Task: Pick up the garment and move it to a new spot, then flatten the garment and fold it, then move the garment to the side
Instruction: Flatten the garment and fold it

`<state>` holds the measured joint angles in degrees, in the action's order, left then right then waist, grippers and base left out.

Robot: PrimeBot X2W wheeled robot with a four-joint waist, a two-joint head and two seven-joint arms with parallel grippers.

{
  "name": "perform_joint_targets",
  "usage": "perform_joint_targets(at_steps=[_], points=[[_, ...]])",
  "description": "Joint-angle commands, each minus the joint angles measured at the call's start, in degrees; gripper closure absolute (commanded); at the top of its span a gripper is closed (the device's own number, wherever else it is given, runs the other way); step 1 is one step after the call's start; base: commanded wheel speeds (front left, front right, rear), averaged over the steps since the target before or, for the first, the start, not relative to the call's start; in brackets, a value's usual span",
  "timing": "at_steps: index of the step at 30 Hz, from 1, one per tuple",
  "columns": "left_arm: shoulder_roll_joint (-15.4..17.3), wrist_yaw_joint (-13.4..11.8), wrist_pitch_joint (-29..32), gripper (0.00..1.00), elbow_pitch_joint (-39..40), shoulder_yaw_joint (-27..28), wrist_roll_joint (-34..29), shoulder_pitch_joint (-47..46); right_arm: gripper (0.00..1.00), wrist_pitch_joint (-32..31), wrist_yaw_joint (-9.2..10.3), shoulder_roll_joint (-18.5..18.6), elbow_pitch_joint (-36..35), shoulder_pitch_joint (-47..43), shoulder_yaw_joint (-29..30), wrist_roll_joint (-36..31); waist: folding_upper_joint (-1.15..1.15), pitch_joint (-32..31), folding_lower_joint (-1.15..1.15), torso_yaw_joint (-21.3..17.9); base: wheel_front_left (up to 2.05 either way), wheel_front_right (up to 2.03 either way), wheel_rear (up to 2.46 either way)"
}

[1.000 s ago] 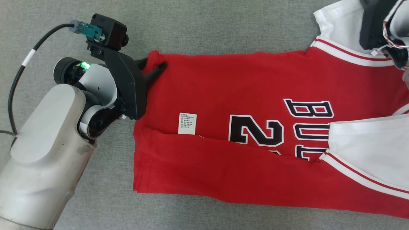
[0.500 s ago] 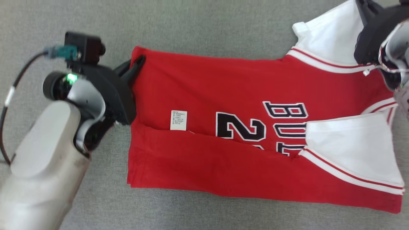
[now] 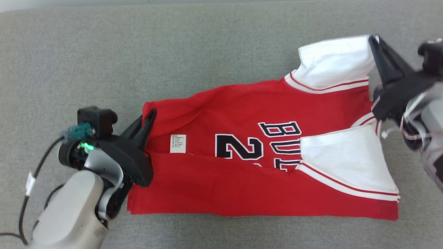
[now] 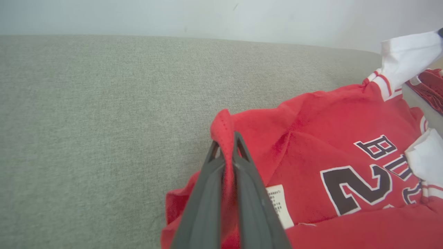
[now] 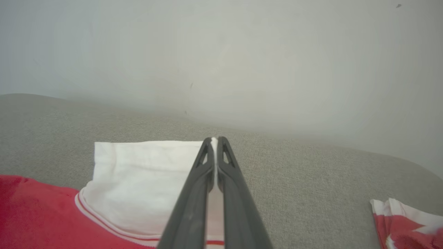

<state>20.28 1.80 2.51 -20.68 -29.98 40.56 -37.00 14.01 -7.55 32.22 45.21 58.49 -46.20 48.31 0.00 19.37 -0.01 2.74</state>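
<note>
Both claws bite down: the left gripper, whose fingers stood apart astride the hem a second ago, is now pinched shut on the far hem corner of the garment. The wrist view shows red cloth pulled up into a peak between the fingers. The right gripper is likewise closed, holding the outer edge of the white sleeve.

The red jersey lies lengthwise across the middle of the grey padded surface, well short of its far edge, with the near long side already turned over part of the black numerals and the care label facing up. The head camera has pulled back over this second, so the jersey's shift in its picture is only partly a move of the cloth.

With both far corners secured, the grasp looks complete — the likely next step is to carry that far side over toward the near edge. The thin sleeve hold seems the one more likely to slip.
</note>
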Motion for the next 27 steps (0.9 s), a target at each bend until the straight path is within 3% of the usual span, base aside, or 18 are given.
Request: perform_joint_targets(at_steps=[1,10,20,27], points=[[0.0,-0.3,-0.7,1.0,0.3,0.0,-0.8,1.1,1.0,0.4,0.17,0.5,-0.8,-1.7,0.4,0.3,0.0,-1.4,0.01,-1.2,0.0,0.0,0.0],[0.4,-2.3,-5.9,1.0,2.0,-0.2,-1.8,6.8,1.0,1.2,0.17,2.3,-14.4,-18.4,10.0,-2.2,0.0,-4.2,0.01,-2.4,0.0,0.0,0.0],[1.1,-3.3,-11.1,1.0,2.5,-0.9,-4.6,9.0,1.0,1.2,0.17,-0.8,-28.1,-39.0,23.8,-6.8,0.0,-5.9,0.01,-2.6,0.0,0.0,0.0],[0.9,-3.1,-14.8,1.0,-0.1,-1.6,-6.2,9.9,1.0,-0.3,0.17,-4.5,-33.3,-48.5,31.4,-9.7,0.0,-6.4,0.01,-2.8,0.0,0.0,0.0]])
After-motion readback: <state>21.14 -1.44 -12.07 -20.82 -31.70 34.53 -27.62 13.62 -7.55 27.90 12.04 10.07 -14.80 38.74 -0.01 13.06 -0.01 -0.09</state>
